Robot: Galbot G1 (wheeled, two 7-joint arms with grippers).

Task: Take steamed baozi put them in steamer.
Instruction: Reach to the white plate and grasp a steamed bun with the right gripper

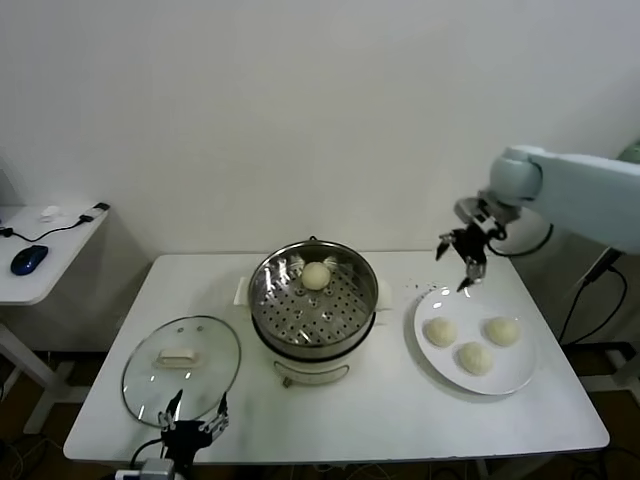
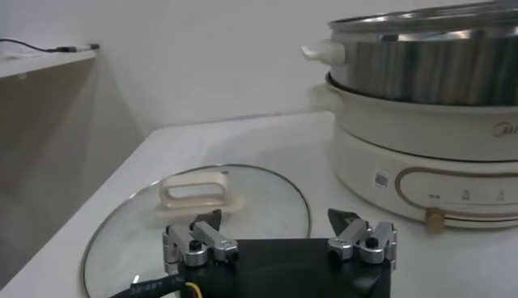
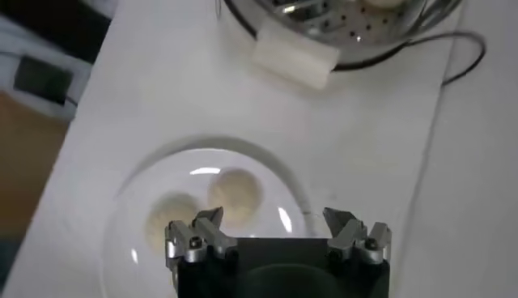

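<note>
The steel steamer (image 1: 313,297) on its white base stands mid-table and holds one baozi (image 1: 316,276) at the back of its perforated floor. Three baozi (image 1: 440,331) (image 1: 501,331) (image 1: 475,358) lie on a white plate (image 1: 520,375) at the right. My right gripper (image 1: 462,262) is open and empty, hanging above the plate's far-left rim; its wrist view shows two buns (image 3: 235,193) (image 3: 166,219) below its gripper (image 3: 273,220) and the steamer's rim (image 3: 340,24). My left gripper (image 1: 195,410) is open and empty, parked low at the table's front-left edge.
A round glass lid with a white handle (image 1: 181,364) lies flat left of the steamer, just ahead of the left gripper (image 2: 276,221); the handle shows in the left wrist view (image 2: 197,194). A side desk with a blue mouse (image 1: 29,259) stands at far left.
</note>
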